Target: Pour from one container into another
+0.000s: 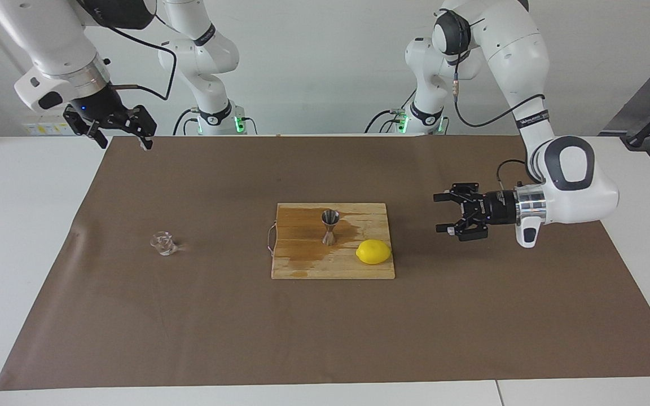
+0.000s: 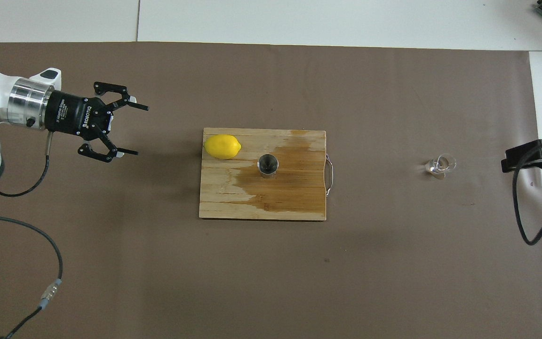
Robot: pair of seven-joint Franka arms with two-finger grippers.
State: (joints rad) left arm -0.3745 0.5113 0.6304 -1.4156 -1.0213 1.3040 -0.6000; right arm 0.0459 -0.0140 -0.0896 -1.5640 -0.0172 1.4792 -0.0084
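Both of your grippers are empty with jaws spread wide. The left gripper (image 1: 442,213) hangs well above the brown paper mat (image 1: 471,316) toward the left arm's end of the table, turned sideways with its fingers aimed at the wooden cutting board (image 1: 302,265), well apart from it. The right gripper (image 1: 116,134) hangs high over the mat's edge near its own base and holds nothing either.

The small clear glass cup (image 1: 163,243) stands upright on the mat toward the right arm's end, well apart from the board. The steel jigger (image 1: 330,226) stands upright on the middle of the board, with a lemon (image 1: 373,251) beside it, toward the left arm's end and a little farther from the robots. A dark wet stain (image 2: 290,174) spreads over the board around the jigger.

By the look of it, the step in hand is fetching the glass cup, and your right arm is the natural one for it. Bring that gripper down beside the cup, not on top, and close across its body gently: it is squat, smooth and likely slippery. Lift straight up, keep it level on the way over, and stop with its lip just above the jigger's mouth. That mouth is narrow, so tilt slowly. Keep the left gripper clear of the board, so it nudges neither jigger nor lemon.
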